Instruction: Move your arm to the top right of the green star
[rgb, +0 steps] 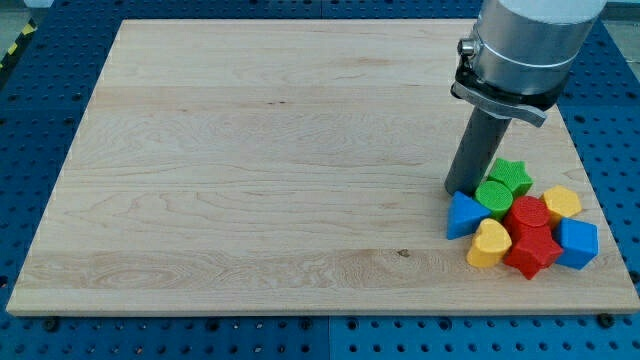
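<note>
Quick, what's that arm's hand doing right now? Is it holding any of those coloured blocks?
No jaws here: the arm ends in a plain rod, holding nothing.
My tip rests on the board, just left of the green star, above the blue block.

A pale wooden counter (250, 150) carries a tight cluster at the view's lower right: green star (512, 175), green cylinder (493, 196), blue triangle (463, 214), yellow heart (488, 244), red cylinder (528, 213), red star (532, 252), yellow block (562, 202), blue block (578, 243).

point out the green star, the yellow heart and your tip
green star (511, 174), camera view, its top face
yellow heart (489, 242), camera view, its top face
my tip (461, 190), camera view, rod's lower end, left of the star
</note>
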